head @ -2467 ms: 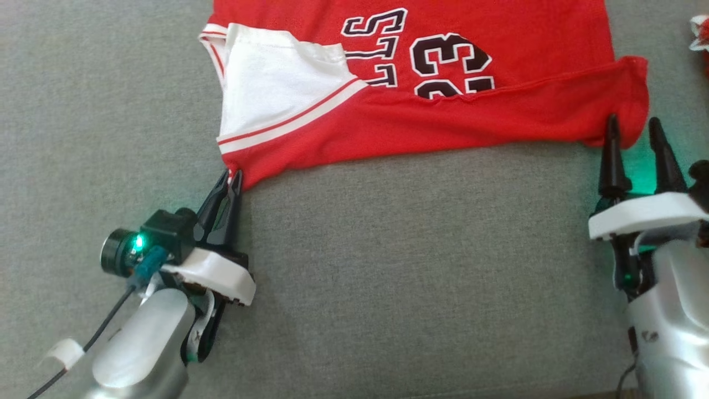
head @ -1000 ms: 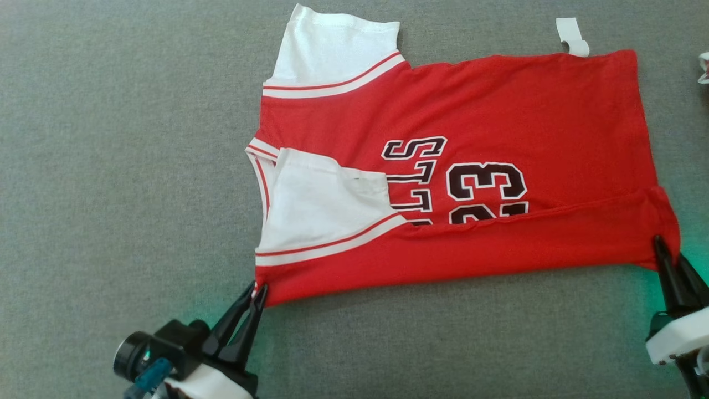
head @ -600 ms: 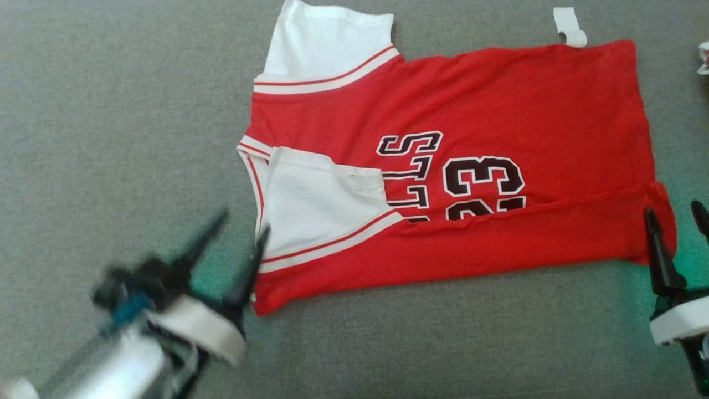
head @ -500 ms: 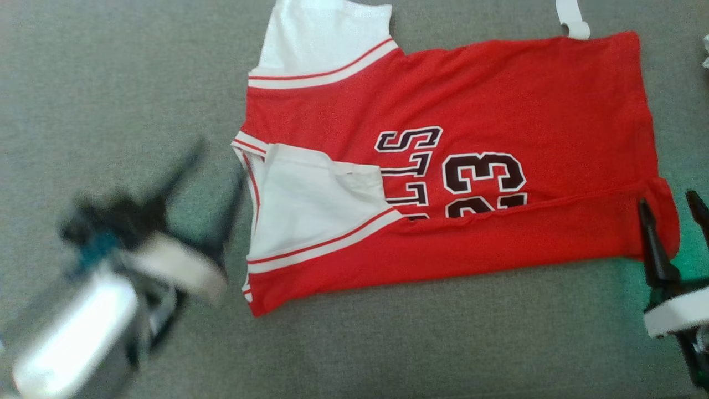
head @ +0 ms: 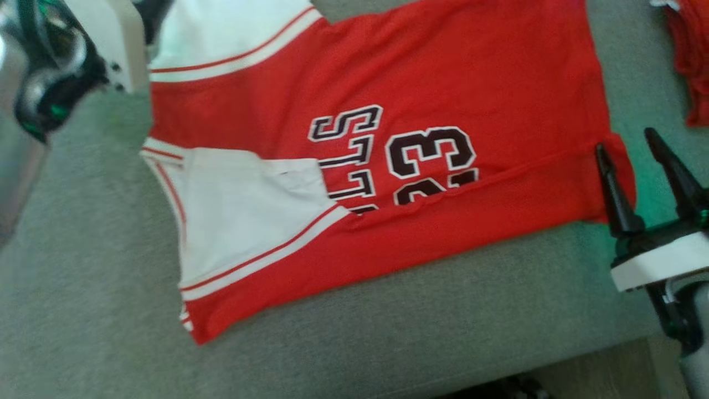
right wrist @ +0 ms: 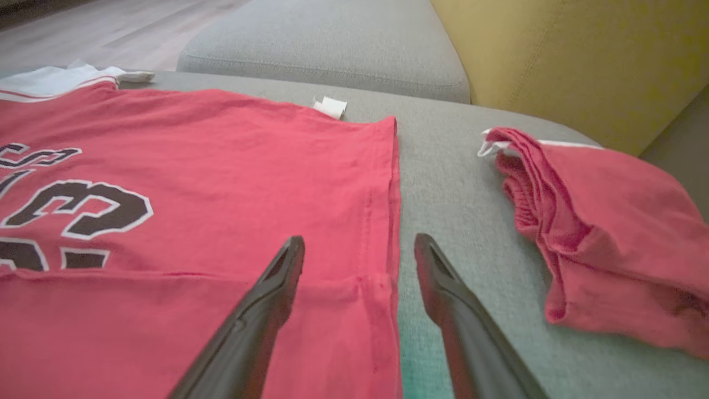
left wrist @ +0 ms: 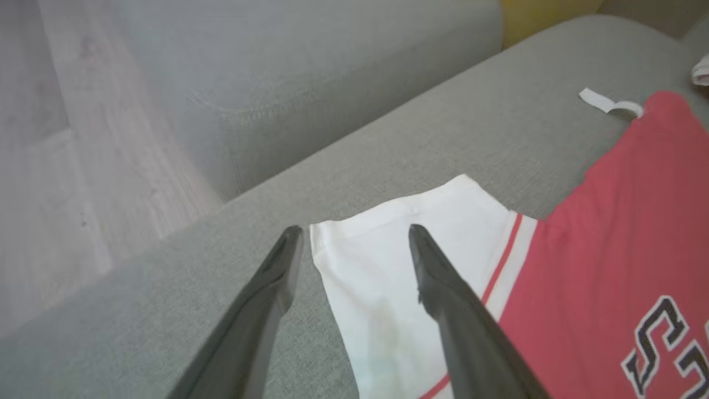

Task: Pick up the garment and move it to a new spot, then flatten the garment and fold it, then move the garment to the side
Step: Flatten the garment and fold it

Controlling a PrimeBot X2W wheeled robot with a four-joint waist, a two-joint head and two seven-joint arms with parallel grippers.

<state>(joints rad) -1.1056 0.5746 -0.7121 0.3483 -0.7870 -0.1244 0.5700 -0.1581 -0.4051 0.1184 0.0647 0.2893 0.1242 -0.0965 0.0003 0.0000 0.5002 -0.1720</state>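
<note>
The garment [head: 421, 72] is a red jersey with white sleeves and a black "23", lying flat on the grey sofa cushion [head: 388, 332]. Its near edge is folded over in a long strip. My left gripper [left wrist: 354, 233] stands open over the corner of the far white sleeve [left wrist: 388, 266], one finger on each side of the sleeve's edge; its white housing [head: 105, 39] is at the head view's top left. My right gripper [head: 626, 141] is open at the hem's near right corner [right wrist: 376, 288], holding nothing.
A second red garment [right wrist: 609, 221] lies bunched on the cushion to the right of the hem. A white strip [right wrist: 330, 106] lies past the jersey's far edge. A yellow cushion [right wrist: 581, 55] rises behind. The sofa's front edge and floor [head: 609, 371] are close below.
The left gripper opened and let go of the jersey's near edge. The left arm swung away to the far white sleeve. The right stayed by the hem corner. The camera shifted.
</note>
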